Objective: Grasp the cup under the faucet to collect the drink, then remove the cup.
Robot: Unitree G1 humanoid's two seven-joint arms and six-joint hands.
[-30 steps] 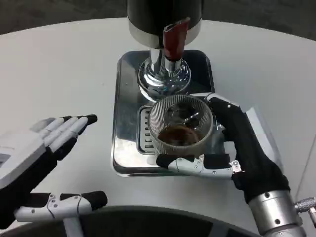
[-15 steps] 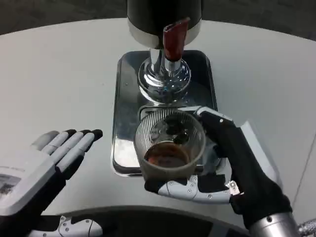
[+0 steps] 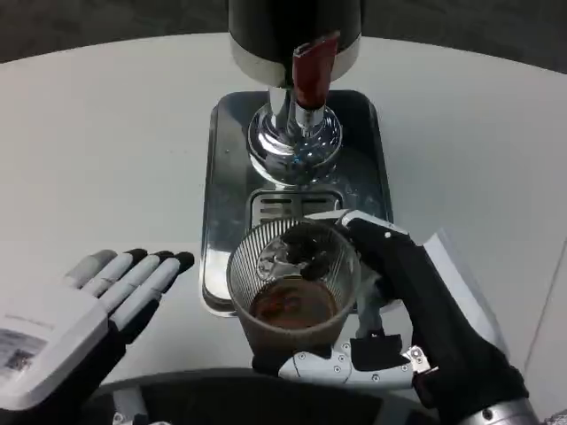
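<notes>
Two hands in view. Right hand (image 3: 416, 328) clamped around ribbed glass cup (image 3: 292, 288), thumb across near side, other fingers wrapped along far right wall. Cup upright, holding brown drink in lower part, positioned over near edge of metal drip tray (image 3: 221, 186), clear of grate (image 3: 283, 205) and well short of red-handled faucet (image 3: 312, 71). Left hand (image 3: 84, 319) low on left over white table (image 3: 106, 133), fingers straight, side by side, holding nothing. Judged stage: drink collected, removal in progress. Recommended handling: keep cup level to avoid slosh; maintain firm wrap, ribbed glass likely slippery if wet; carry low and slow toward open tabletop beside tray; avoid clipping tray rim; set base flat before loosening fingers
</notes>
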